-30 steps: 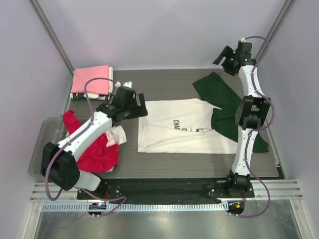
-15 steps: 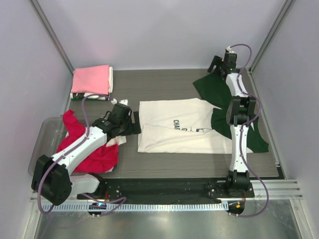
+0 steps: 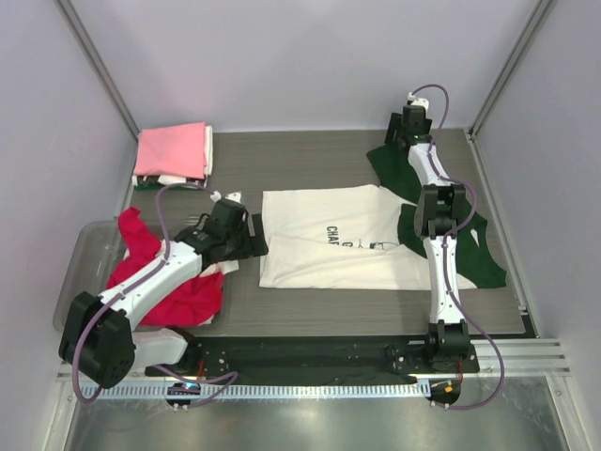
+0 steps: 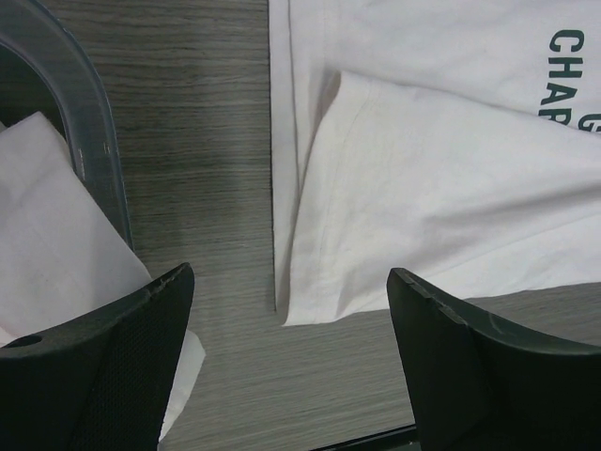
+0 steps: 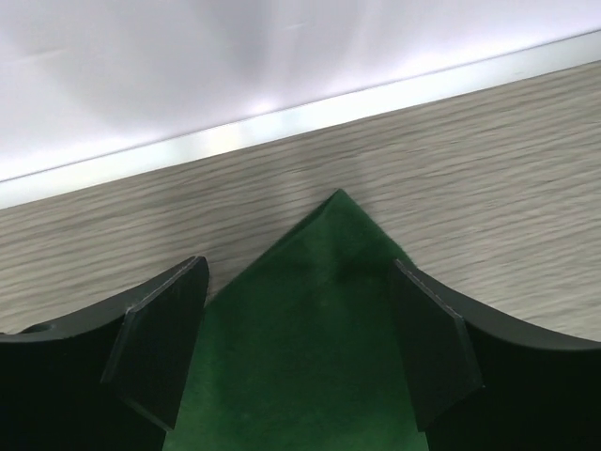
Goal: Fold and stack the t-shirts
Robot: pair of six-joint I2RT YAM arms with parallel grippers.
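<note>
While the cream-white tee (image 3: 329,249) lies spread flat, print up, in the middle of the table (image 3: 300,164), both claws sit over cloth with nothing in them. The left gripper (image 4: 289,279) is spread wide right over the tee's left edge, where the near side of the body lies folded over. It's not pinching anything as far as I can see. The right gripper (image 5: 299,272) is reached way out to the far side, also spread, over the pointed corner of the dark green tee (image 5: 310,366). That one sprawls on the right, up against the cream one. The red-magenta tee (image 3: 178,291) is bunched up on the left in the clear bin (image 3: 80,258). The pale pink tee (image 3: 172,148) sits folded in the far left corner.
</note>
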